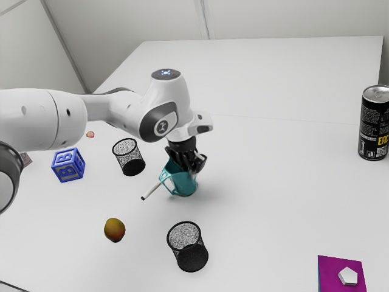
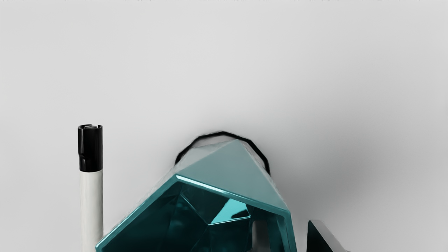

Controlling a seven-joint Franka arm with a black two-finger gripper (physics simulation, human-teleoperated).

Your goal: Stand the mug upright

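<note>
Standing spread at the teal mug, the jaws have one finger outside its wall; marker nearby.

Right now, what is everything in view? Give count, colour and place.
Mug: one, teal, at the gripper
Marker: one, white with black end, beside the mug
Mesh cups: two, black, one near the block, one nearer the camera
Letter block: one, blue, exterior view's left
Fruit: one, orange-green, between block and nearer cup
Can: one, black, exterior view's right
Flat item: one, purple, near right corner
Pentagon: one, white, on it
Small bits: two, pinkish and brownish, by the arm
Table: one, white, underneath
Arm: one, white
Gripper: one, black
</note>
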